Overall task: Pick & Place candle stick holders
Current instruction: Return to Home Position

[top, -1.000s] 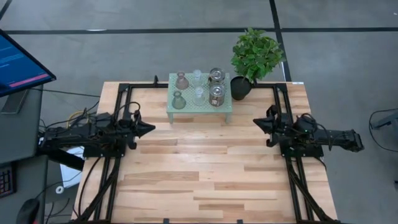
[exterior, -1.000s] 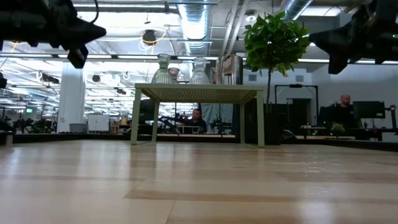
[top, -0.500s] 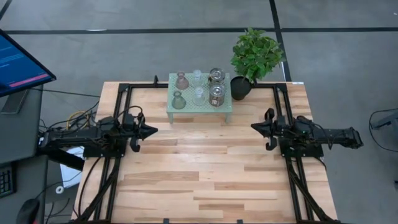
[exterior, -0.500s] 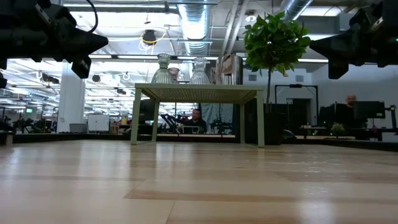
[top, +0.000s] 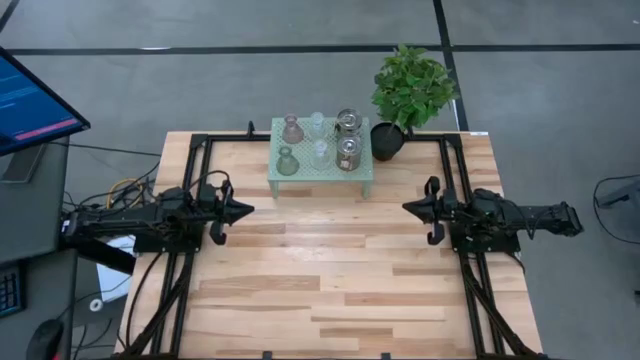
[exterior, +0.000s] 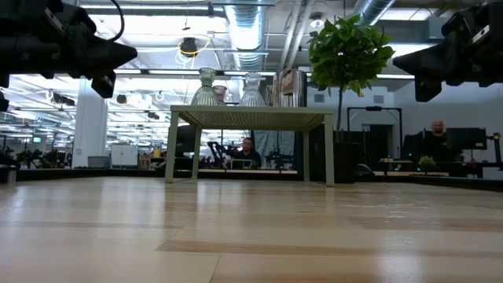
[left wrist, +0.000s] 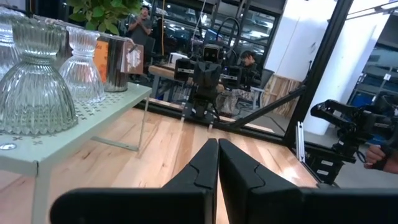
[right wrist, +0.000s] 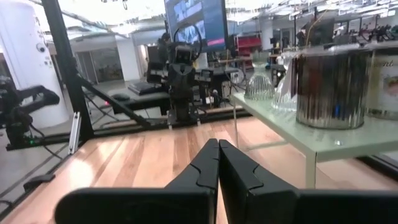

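Left tool (left wrist: 217, 143), tapered black; ribbed glass holder (left wrist: 31, 90)

No legible text, brand, number or sign found in any view.

Marks present but unreadable:
- Dark flat monitor with blue-lit screen (top: 28, 98), off the table's left edge: fine rows of lines and a pink bar, too small to read.
- Pale paper tag (left wrist: 132, 57) on the shiny silvery jar-like candle holder (left wrist: 115, 61) atop the mint-green perforated stand (left wrist: 93, 115): print blurred.
- Cream label (right wrist: 388, 81) cut off at the edge of the right wrist view: faint lettering, not decipherable.
- Large bluish screen (right wrist: 196, 17) in the room beyond: content indistinct.
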Controlling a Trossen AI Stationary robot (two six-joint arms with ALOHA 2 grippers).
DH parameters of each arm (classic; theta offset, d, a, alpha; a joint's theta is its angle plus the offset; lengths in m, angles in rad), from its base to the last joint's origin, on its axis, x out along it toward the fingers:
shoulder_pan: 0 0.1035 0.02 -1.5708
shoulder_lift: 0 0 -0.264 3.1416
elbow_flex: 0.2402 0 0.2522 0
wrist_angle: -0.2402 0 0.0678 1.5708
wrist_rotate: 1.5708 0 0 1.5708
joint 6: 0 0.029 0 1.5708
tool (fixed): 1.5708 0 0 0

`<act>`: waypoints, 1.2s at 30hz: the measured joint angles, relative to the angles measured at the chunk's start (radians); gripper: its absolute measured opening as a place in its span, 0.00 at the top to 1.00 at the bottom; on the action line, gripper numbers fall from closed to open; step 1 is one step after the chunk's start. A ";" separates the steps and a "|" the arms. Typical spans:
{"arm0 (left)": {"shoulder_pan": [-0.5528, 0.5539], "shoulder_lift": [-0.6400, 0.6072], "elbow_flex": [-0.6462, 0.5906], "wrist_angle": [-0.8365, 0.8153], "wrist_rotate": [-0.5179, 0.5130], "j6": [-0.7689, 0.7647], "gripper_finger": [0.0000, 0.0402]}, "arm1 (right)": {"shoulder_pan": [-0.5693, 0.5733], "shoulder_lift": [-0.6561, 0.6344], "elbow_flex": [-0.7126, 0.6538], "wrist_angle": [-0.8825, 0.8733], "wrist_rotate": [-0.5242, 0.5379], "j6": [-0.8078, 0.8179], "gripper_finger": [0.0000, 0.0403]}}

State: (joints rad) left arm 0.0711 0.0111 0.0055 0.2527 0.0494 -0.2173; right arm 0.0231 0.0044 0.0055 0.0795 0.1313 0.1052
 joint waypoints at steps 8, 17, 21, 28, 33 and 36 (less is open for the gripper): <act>0.000 0.045 0.000 0.002 0.000 0.000 0.97 | 0.003 0.001 0.000 -0.046 0.000 0.045 1.00; 0.000 0.117 0.000 0.003 0.000 0.000 0.97 | 0.003 0.001 0.000 -0.046 -0.001 0.045 1.00; 0.000 0.146 0.000 0.004 0.000 0.000 0.97 | 0.003 0.001 0.000 -0.046 0.000 0.045 1.00; 0.000 0.174 0.001 0.018 0.000 0.000 0.97 | 0.003 0.001 0.000 -0.046 0.000 0.045 1.00; 0.000 0.190 0.001 0.022 0.000 0.000 0.97 | 0.003 0.001 0.000 -0.046 0.000 0.045 1.00; 0.000 0.201 0.001 0.023 0.000 0.000 0.97 | 0.003 0.001 0.000 -0.046 0.000 0.045 1.00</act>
State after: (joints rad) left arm 0.0711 0.2121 0.0063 0.2756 0.0490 -0.2174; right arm 0.0261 0.0051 0.0055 0.0334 0.1310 0.1501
